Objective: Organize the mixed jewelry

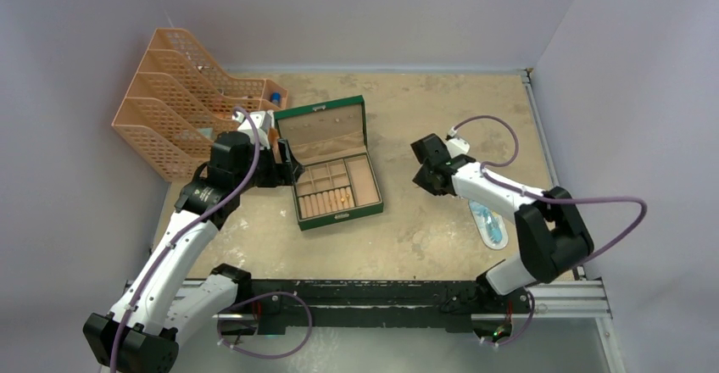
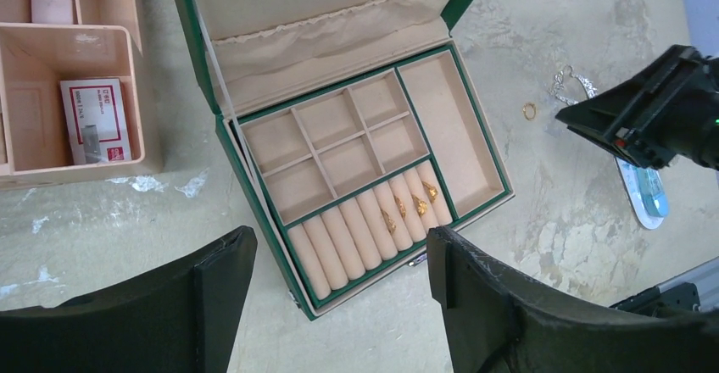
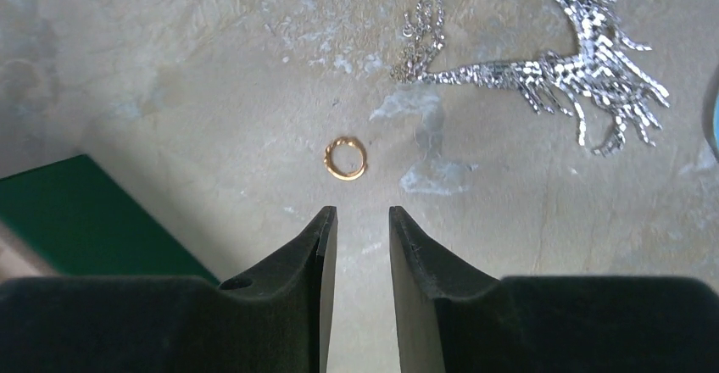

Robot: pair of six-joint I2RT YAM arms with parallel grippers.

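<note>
Four gold pieces (image 2: 409,206), probably rings, sit in the roll slots of the green box (image 2: 326,4), clearest from the left wrist, where the left gripper (image 2: 341,242) hangs spread wide. The right wrist view shows one loose gold ring (image 3: 346,158) on the table (image 3: 169,68) just beyond the right gripper (image 3: 363,216), whose fingers are narrowly apart and empty. A silvery chain tangle (image 3: 551,68) lies near it. Overhead, the right arm (image 1: 492,188) covers both.

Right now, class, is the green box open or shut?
Open. The box has its lid tilted back, baring the tan compartments, and gold rings sit in its ring rolls.
</note>
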